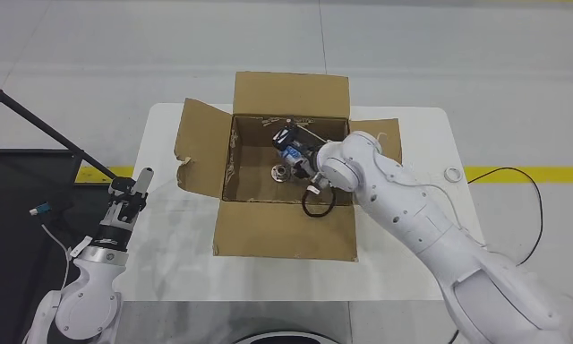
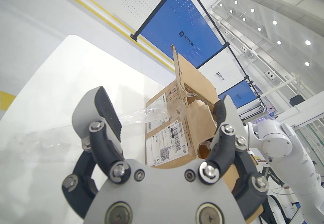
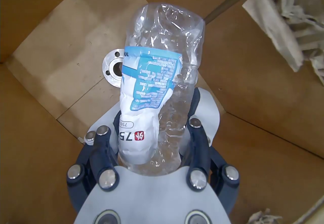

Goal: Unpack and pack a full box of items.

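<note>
Bottle (image 3: 162, 62) in firm grasp of right fingers (image 3: 203, 116) inside box (image 3: 63, 19); left fingers (image 2: 107, 111) apart, empty.

I count one cardboard box (image 1: 285, 229) on one white table (image 1: 179, 254). Among the items there is one plastic bottle (image 3: 157, 83) and one metal flange (image 3: 112, 68) that I can make out. There is also one small white ring (image 1: 454, 174).

Pale grey floor (image 1: 89, 39), yellow lines (image 1: 560, 173) (blue wall panels (image 2: 177, 24) behind)
</note>
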### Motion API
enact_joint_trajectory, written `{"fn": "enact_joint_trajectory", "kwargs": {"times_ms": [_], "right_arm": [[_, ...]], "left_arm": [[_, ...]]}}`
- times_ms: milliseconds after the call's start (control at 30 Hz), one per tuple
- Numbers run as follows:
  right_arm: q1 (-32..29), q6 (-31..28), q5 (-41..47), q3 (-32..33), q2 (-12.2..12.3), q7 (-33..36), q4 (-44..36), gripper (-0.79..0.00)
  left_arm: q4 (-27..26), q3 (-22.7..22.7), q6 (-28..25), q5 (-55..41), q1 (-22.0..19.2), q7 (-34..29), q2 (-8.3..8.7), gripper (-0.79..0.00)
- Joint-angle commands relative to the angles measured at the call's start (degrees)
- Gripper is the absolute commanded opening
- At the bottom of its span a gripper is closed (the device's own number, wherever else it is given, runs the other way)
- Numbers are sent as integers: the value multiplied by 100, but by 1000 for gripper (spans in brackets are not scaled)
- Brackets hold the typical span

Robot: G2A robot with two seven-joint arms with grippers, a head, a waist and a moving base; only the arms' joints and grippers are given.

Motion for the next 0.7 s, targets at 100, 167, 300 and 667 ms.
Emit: {"fn": "enact_joint_trajectory", "kwargs": {"times_ms": [100,167,300,667], "right_arm": [[83,-56,26,-145,-175,17,373,-785],[113,-41,3,-199,-243,11,505,-739],[159,-106,15,-249,-354,-9,721,-585],[60,-169,-181,-149,-417,38,725,-74]], "left_arm": [[0,0,0,0,0,0,0,0],[0,0,0,0,0,0,0,0],[0,0,0,0,0,0,0,0],[0,0,0,0,0,0,0,0]]}}
